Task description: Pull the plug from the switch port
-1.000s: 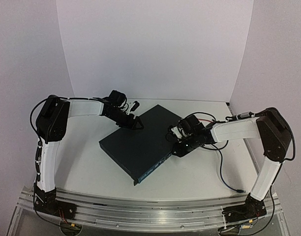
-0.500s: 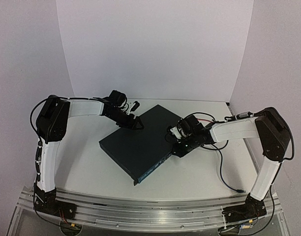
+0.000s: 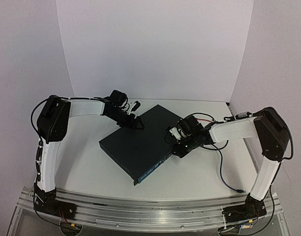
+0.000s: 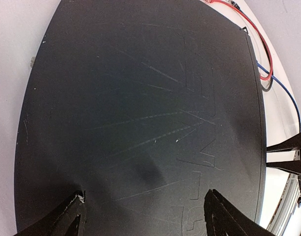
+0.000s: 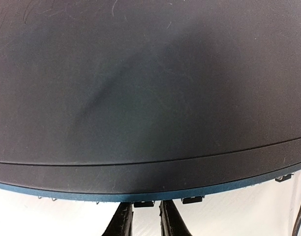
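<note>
On the table, one switch (dark) between left hand and right hand.

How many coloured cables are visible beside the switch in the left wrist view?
2: a red cable curving past the switch's far corner, and a blue cable beside the same edge, nearer the camera. Others may be hidden.

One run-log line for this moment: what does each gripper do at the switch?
left gripper: open, over top of flat dark blue-black metal switch | right gripper: jaws narrow, at socket face, hold unclear
</note>
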{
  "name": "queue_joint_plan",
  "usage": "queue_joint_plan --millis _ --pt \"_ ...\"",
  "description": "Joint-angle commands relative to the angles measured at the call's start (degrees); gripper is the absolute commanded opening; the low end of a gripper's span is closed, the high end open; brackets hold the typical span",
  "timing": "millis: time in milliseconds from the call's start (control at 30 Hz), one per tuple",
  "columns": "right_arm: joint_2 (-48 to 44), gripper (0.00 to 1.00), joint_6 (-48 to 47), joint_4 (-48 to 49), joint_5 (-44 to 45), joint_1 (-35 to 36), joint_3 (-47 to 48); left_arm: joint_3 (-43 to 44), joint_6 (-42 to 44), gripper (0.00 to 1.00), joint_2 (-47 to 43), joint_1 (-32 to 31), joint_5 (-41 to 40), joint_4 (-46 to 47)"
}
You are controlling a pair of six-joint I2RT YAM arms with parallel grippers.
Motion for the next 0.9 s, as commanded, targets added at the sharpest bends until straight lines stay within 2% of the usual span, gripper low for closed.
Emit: queue_joint_plan --millis 0,867 --pt "1.3 0.16 -0.9 2.5 2.5 0.5 1.9 1.0 0.5 0.82 1.9 -0.6 -0.5 -3.5" --pt "-1.5 0.11 -1.7 4.9 7.9 2.9 1.2 1.2 0.9 0.82 2.5 -0.7 -1.0 -3.9"
